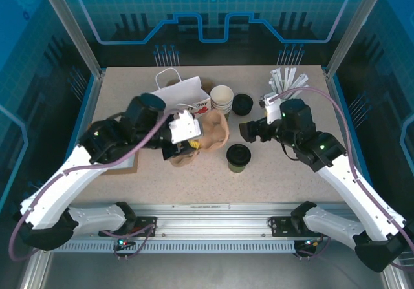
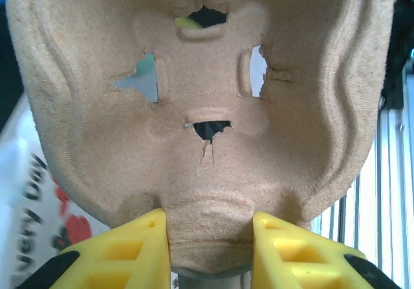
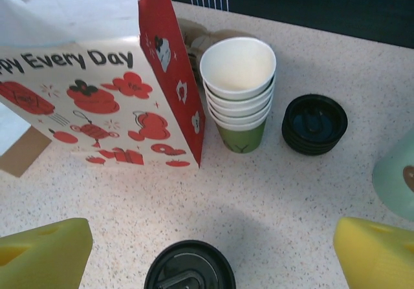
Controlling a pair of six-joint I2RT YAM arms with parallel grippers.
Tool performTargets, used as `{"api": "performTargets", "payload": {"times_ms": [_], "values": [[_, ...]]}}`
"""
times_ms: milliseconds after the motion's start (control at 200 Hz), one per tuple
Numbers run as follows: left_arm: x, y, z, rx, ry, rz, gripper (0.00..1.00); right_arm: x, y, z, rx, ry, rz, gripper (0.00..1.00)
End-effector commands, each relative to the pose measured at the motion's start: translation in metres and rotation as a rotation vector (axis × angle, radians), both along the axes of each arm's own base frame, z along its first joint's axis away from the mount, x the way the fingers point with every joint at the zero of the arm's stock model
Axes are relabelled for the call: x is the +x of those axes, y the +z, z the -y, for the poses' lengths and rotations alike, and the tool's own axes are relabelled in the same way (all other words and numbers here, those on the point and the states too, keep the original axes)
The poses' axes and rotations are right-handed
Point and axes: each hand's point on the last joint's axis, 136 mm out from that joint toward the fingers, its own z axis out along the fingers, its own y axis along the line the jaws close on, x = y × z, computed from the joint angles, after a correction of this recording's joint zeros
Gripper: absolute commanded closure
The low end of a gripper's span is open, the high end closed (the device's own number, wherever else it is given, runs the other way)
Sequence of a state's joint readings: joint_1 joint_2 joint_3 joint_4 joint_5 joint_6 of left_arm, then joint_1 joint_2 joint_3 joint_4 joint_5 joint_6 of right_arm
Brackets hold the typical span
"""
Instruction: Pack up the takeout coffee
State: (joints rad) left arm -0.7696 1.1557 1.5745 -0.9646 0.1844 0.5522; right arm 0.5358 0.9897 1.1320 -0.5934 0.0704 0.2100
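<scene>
speckled beige surface lay inside a blue-lit enclosure. the takeout coffee, black lid on, stood upright near the middle, just right of the pulp cup carrier and nearer than the stack of lidless cups. the left hand pinched the carrier's edge between yellow fingers. the right hand hung spread wide just beyond the coffee, not touching it. a printed paper bag stood left of the cups, a stack of black lids to their right.

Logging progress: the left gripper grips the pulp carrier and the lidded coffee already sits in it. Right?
Not quite. The left gripper does grip the carrier, but the coffee stands on the table beside it, as the top view shows.
</scene>
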Motion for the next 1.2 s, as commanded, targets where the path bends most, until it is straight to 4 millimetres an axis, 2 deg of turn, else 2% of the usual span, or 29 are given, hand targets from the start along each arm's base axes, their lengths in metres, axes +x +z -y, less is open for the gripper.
{"api": "performTargets", "payload": {"times_ms": [0,105,185,315,390,555,760,975,1196], "values": [[0.000,0.037,0.008,-0.073,-0.020,0.020,0.69,0.001,0.008,-0.004,0.029,0.008,-0.016,0.03],[0.017,0.071,0.006,-0.107,0.006,0.107,0.68,0.004,0.011,-0.011,0.040,0.033,-0.023,0.03],[0.036,0.089,0.000,-0.127,0.050,0.157,0.68,0.008,0.015,-0.019,0.054,0.053,-0.024,0.03],[0.073,0.114,-0.024,-0.163,0.161,0.222,0.68,0.018,0.028,-0.037,0.095,0.099,-0.011,0.03],[0.093,0.120,-0.041,-0.163,0.230,0.247,0.68,0.026,0.039,-0.052,0.148,0.136,0.002,0.04],[0.130,0.113,-0.068,-0.172,0.328,0.220,0.68,0.055,0.050,-0.083,0.216,0.188,-0.006,0.09],[0.165,0.096,-0.093,-0.213,0.398,0.154,0.68,0.096,0.039,-0.121,0.247,0.229,-0.076,0.20],[0.181,0.077,-0.106,-0.236,0.422,0.098,0.68,0.126,0.011,-0.158,0.185,0.245,-0.145,0.31],[0.185,0.064,-0.111,-0.233,0.426,0.064,0.68,0.146,-0.016,-0.170,0.064,0.194,-0.181,0.44]]}}
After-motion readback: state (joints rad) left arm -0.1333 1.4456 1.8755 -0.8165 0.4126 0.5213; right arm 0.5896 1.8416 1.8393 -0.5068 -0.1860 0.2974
